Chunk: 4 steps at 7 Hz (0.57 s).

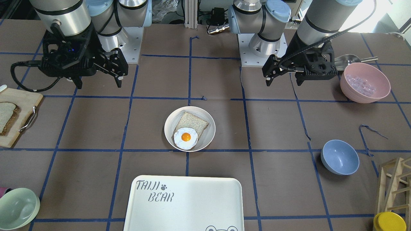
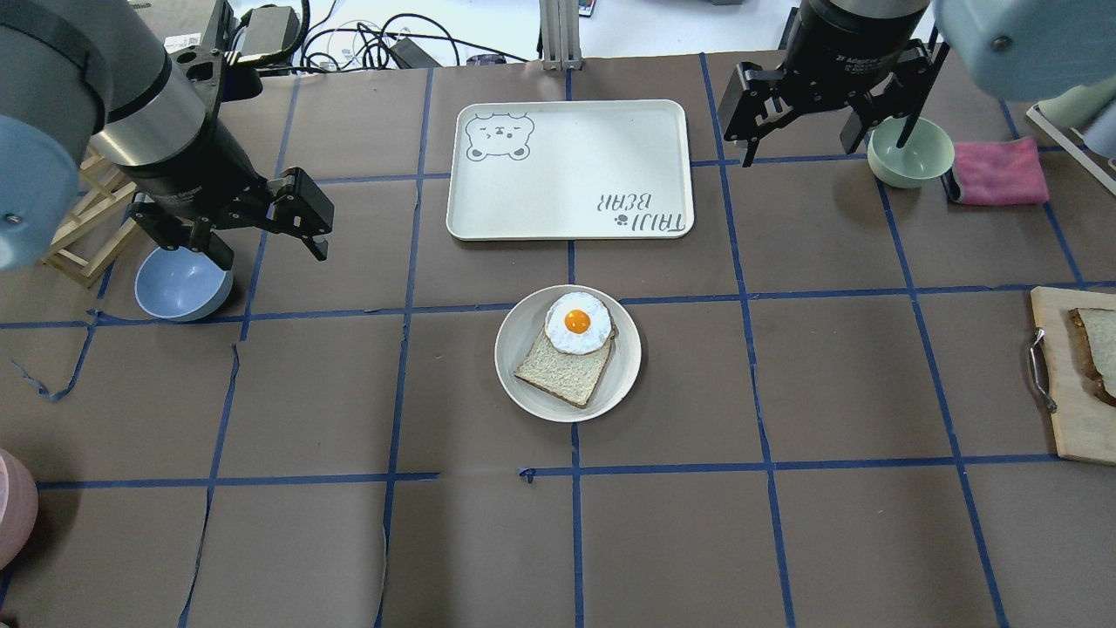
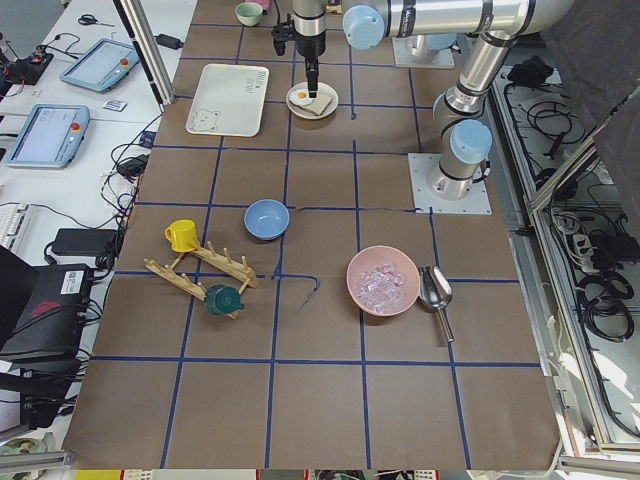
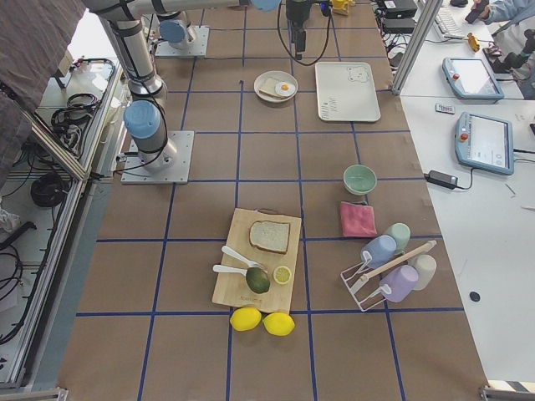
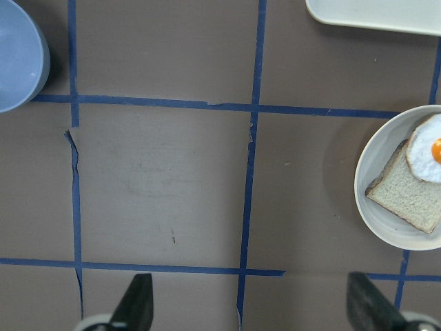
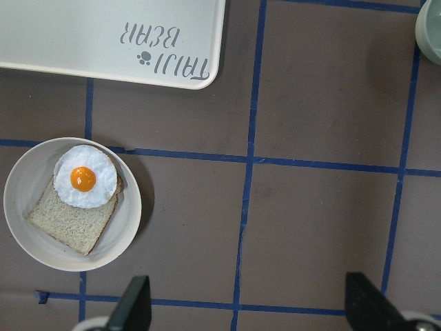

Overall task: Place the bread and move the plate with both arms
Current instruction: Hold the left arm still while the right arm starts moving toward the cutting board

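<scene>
The plate (image 2: 516,349) sits mid-table and holds a tan speckled slice (image 2: 562,373) with a fried egg (image 2: 576,322) on it. It also shows in the front view (image 1: 170,128) and in both wrist views (image 5: 368,200) (image 6: 21,200). The bread (image 2: 1100,344), pale with a dark crust, lies on a wooden cutting board (image 2: 1068,419) at the table's right edge, also visible in the front view (image 1: 5,115) and the right side view (image 4: 269,236). My left gripper (image 2: 268,253) (image 1: 284,81) is open and empty, left of the plate. My right gripper (image 2: 819,153) (image 1: 99,84) is open and empty, beyond the plate's right.
The white TAIJI BEAR tray (image 2: 567,166) lies just beyond the plate. A blue bowl (image 2: 179,283) is under the left arm, a green bowl (image 2: 907,153) and pink cloth (image 2: 998,170) are by the right gripper. A pink bowl (image 1: 364,81) stands near the left arm's base.
</scene>
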Tool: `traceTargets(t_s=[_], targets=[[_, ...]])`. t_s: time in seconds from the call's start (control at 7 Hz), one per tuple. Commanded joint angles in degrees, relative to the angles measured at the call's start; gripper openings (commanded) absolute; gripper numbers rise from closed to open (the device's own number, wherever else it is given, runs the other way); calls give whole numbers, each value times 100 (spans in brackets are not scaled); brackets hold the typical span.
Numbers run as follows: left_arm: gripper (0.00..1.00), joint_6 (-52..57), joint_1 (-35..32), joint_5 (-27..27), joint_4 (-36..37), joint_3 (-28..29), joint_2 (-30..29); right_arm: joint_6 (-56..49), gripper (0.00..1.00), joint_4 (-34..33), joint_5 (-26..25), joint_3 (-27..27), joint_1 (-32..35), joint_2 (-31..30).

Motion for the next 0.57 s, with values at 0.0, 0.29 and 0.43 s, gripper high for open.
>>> traceTargets(t_s=[0.0,0.29,0.43], targets=[[100,0,0,0,-9,-4,0,0,100,12,-35,1,-8,3],[100,0,0,0,-9,-4,0,9,100,91,-17,96,-8,12],[100,0,0,0,-9,-4,0,78,100,179,-9,123,-8,-5]])
